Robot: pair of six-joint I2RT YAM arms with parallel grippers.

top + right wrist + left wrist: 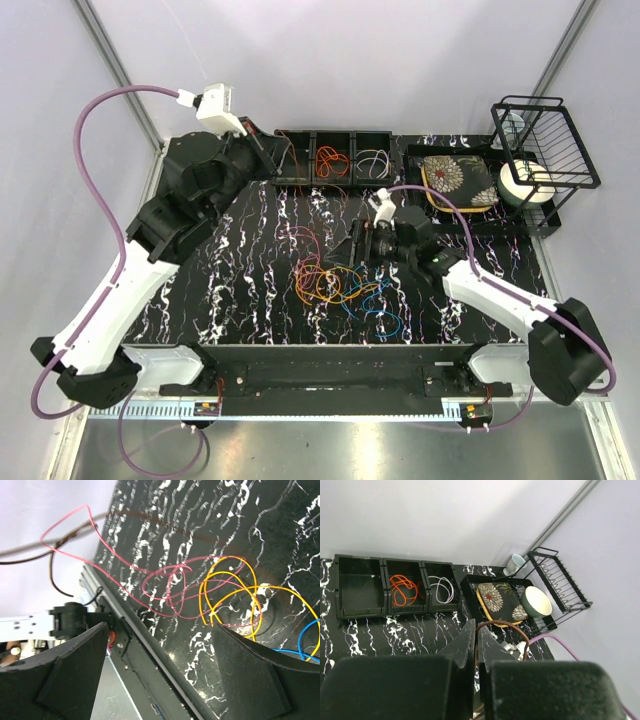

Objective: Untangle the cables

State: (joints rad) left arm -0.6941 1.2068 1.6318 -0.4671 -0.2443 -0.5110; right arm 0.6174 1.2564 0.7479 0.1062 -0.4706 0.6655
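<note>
Two robot arms work over a black marbled table (pixel 250 300). The cables (pixel 340 288) are a loose heap of pink, yellow and blue loops lying mid-table, slightly toward the near edge. Your right gripper (pixel 157 630) hangs over the heap with its jaws spread wide and holding nothing. In its wrist view the pink cable (pixel 177 572) and a yellow cable (pixel 201 592) cross each other between the fingers. Your left gripper (pixel 476 627) is raised at the far left, facing a row of three bins (pixel 377 559). Its fingers are pressed almost together, and a brown cable (pixel 505 623) arcs out from between them, apparently pinched. Pink looks like the sensible next pick. Close on its long outer loop, clear of the yellow crossings. Then lift slowly, so snagged loops slide off rather than drag the whole heap.
</note>
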